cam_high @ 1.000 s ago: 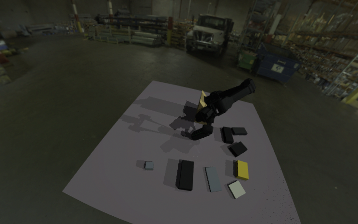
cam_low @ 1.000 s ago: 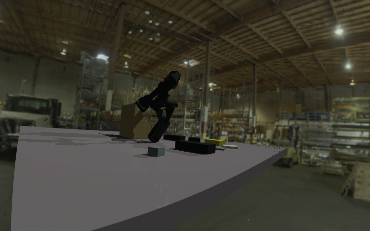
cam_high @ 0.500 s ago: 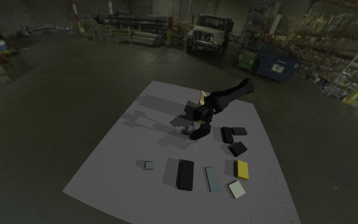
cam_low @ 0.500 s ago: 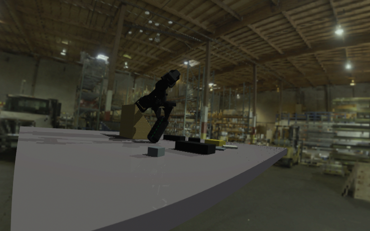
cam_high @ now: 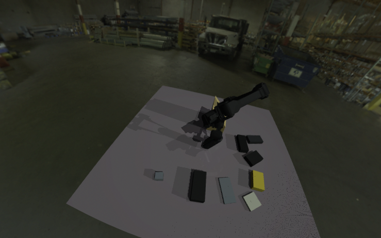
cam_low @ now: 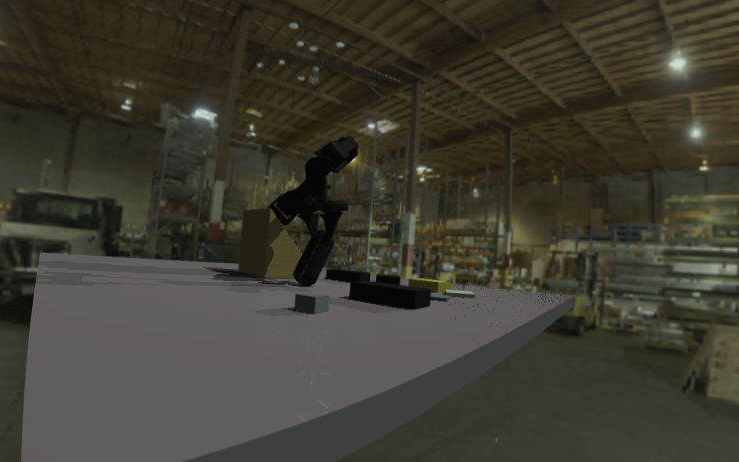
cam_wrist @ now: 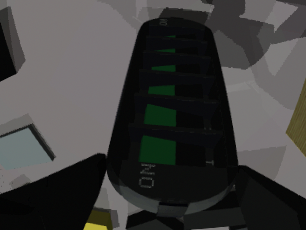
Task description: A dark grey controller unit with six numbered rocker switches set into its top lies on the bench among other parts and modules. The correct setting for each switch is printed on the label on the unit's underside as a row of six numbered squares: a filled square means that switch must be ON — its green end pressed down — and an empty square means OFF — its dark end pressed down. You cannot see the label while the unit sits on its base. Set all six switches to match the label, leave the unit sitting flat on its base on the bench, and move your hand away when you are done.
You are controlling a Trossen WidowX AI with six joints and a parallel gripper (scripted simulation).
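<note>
The dark grey controller unit (cam_high: 213, 139) (cam_low: 311, 261) (cam_wrist: 200, 82) stands steeply tilted, its lower end on the bench (cam_high: 112, 183) (cam_low: 131, 355) and its upper end raised. My gripper (cam_high: 215, 126) (cam_low: 318, 224) (cam_wrist: 172, 168) is shut on the unit's upper end, one finger on each long side. In the wrist view the switch face points at the camera: a row of rockers with green ends on the left and dark ends on the right, and "ON" printed at the near end. The underside label is hidden.
A tan wedge-shaped box (cam_high: 215, 102) (cam_low: 258, 246) stands just behind the arm. Three dark modules (cam_high: 241, 143) (cam_high: 254, 139) (cam_high: 252, 158) lie to the right. In front lie a long black box (cam_high: 198, 185) (cam_low: 389, 293), a small grey cube (cam_high: 158, 175) (cam_low: 311, 303), a grey-blue slab (cam_high: 226, 190), a yellow block (cam_high: 258, 180) and a white block (cam_high: 251, 201).
</note>
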